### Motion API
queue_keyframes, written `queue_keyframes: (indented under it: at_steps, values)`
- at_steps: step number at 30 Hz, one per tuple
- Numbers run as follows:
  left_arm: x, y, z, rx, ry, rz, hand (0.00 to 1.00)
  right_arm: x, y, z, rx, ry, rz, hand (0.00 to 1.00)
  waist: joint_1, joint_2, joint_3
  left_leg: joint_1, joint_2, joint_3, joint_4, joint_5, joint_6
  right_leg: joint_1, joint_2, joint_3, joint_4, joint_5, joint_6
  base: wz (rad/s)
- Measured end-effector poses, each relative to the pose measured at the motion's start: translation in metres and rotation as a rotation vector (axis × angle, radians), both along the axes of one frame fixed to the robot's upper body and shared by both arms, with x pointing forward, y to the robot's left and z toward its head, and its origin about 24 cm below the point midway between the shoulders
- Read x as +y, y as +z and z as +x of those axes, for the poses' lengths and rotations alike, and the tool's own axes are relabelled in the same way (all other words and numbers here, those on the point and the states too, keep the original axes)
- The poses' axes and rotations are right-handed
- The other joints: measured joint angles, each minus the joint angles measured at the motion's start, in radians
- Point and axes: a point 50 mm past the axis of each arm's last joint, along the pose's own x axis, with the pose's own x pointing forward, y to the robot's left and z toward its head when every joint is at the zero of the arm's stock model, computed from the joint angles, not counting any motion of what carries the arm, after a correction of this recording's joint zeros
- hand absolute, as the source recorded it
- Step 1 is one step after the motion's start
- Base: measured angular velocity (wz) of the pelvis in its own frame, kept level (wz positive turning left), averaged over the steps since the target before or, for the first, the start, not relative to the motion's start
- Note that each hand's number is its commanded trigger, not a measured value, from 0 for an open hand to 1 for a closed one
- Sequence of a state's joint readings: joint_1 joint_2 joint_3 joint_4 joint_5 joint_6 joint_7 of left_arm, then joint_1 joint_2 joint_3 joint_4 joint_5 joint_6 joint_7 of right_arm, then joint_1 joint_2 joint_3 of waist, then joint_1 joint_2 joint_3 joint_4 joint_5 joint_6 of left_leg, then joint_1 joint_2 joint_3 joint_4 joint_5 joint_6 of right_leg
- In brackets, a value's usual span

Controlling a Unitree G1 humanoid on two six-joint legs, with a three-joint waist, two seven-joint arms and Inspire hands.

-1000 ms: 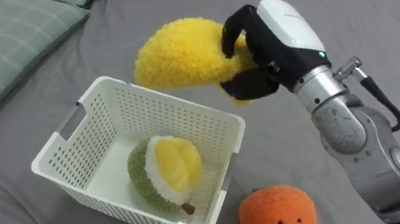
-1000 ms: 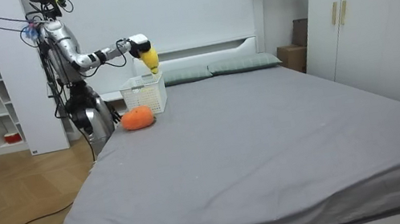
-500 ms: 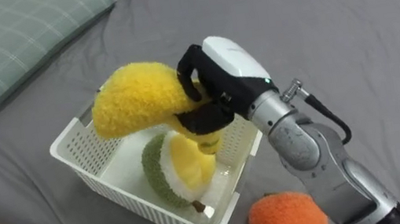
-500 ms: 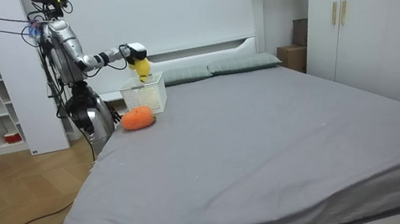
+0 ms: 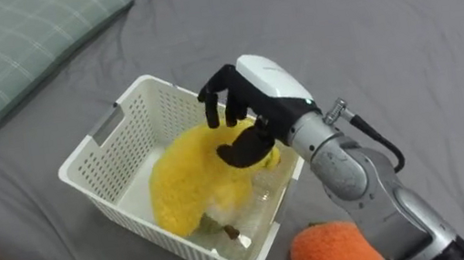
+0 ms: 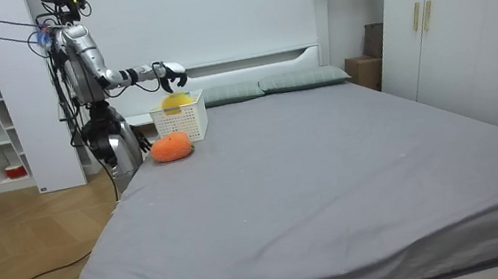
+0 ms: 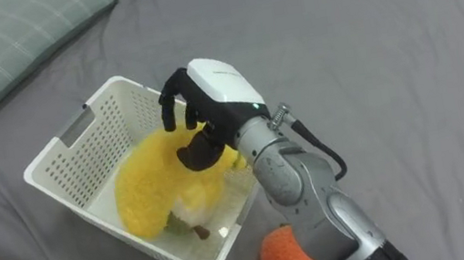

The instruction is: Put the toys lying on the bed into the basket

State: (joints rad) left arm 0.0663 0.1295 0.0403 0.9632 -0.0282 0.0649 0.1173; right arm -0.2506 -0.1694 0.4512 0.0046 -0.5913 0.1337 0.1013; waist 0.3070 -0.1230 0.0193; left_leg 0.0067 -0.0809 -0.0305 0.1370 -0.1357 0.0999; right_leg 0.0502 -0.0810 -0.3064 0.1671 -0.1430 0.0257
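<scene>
Looking down from the head camera, I see the right hand (image 5: 252,108) is now just starting to open and holds nothing. A moment ago it carried the fluffy yellow plush toy (image 5: 188,178), which now lies just under it inside the white perforated plastic basket (image 5: 93,155). I judge this toy collected. The round orange plush toy (image 5: 333,253), below the hand near the forearm, waits outside the basket.

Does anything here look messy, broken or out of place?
Nothing is broken or spilled. The fluffy yellow plush toy lies in the white plastic lattice basket, below the right hand; the round orange plush toy sits outside on the grey bed.
</scene>
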Motion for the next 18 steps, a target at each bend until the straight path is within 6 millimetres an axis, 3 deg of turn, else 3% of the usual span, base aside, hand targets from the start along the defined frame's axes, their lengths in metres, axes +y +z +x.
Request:
queue_keyframes:
  at_steps: [18]
  values:
    - [-0.0005, -0.0001, 0.0, 0.001, -0.003, 0.0, 0.0, -0.0004, 0.0022, 0.0003, -0.011, -0.003, 0.005, 0.0, -0.004, -0.002, -0.0024, 0.001, 0.0, 0.0, 0.0, 0.0, 0.0, 0.001, 0.0, 0.002, 0.0, 0.0, 0.0, 0.0]
